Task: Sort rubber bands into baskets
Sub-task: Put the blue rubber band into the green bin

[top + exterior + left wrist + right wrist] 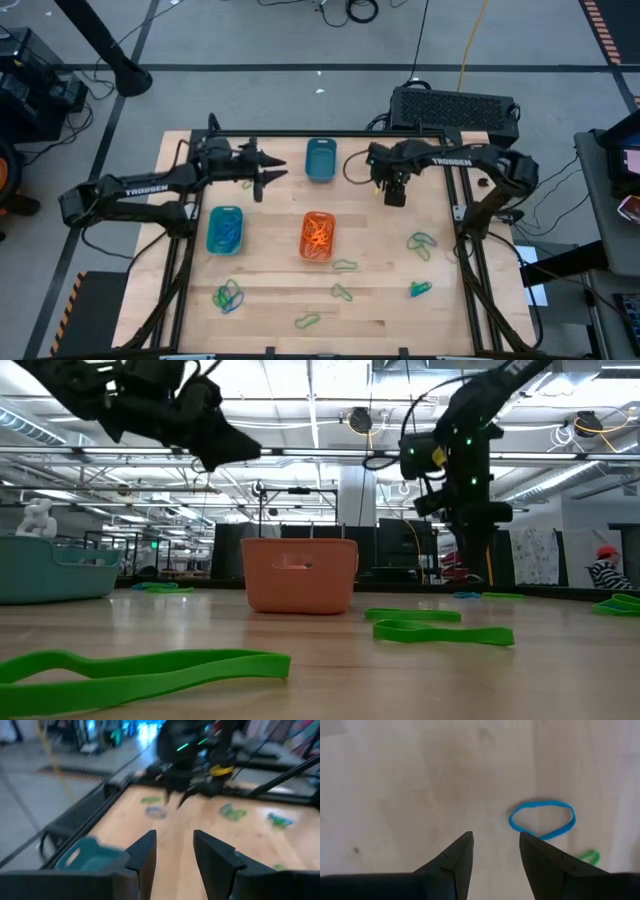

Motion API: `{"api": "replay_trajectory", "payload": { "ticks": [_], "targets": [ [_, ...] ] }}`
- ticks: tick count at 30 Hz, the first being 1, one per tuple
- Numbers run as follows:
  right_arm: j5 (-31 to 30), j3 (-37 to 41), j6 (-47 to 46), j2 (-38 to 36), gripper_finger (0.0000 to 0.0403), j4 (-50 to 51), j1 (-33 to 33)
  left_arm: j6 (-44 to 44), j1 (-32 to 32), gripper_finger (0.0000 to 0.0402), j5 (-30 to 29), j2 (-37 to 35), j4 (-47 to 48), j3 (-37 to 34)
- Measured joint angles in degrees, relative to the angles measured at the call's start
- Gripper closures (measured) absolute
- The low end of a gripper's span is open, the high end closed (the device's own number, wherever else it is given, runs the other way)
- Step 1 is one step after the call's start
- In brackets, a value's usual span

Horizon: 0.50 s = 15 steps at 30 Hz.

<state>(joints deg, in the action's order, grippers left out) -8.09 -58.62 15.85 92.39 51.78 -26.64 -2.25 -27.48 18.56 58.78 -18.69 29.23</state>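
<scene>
Three baskets stand on the wooden table: a dark teal one (320,160) at the far middle, a turquoise-blue one (225,230) with blue bands in it, and an orange one (317,237) with orange bands in it. Loose rubber bands lie on the near half, such as a green one (345,265) and a green-blue cluster (230,295). My left gripper (272,178) hovers open, pointing level toward the dark teal basket (87,857). My right gripper (495,845) points down, open, above bare wood, just beside a blue rubber band (541,820) lying flat.
More bands lie near the right edge (422,243) (420,289) and the front edge (307,321). A green band (589,855) lies close to the blue one. A black frame (460,200) borders the table. A dark box (455,108) sits behind the far edge.
</scene>
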Motion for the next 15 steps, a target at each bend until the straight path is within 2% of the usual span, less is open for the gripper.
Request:
{"api": "replay_trajectory", "payload": {
  "ticks": [3,7,11,15],
  "targets": [
    [0.8,0.0,3.6,2.1,0.0250,-2.2,-3.0,-0.1,1.7,0.0265,0.8,0.0,-4.6,-1.5],
    [1.7,0.0,7.3,5.6,0.0250,-2.7,-6.3,-3.8,3.4,0.0265,0.9,0.0,-5.0,-1.5],
    [5.5,-0.1,9.1,10.1,0.0250,-4.3,-8.7,-4.3,4.0,0.0265,0.9,0.0,-6.3,-1.5],
    [5.6,-0.4,10.3,13.0,0.0257,-5.3,-9.4,-5.6,4.0,0.0265,0.9,0.0,-6.0,-1.4]
  ]
}}
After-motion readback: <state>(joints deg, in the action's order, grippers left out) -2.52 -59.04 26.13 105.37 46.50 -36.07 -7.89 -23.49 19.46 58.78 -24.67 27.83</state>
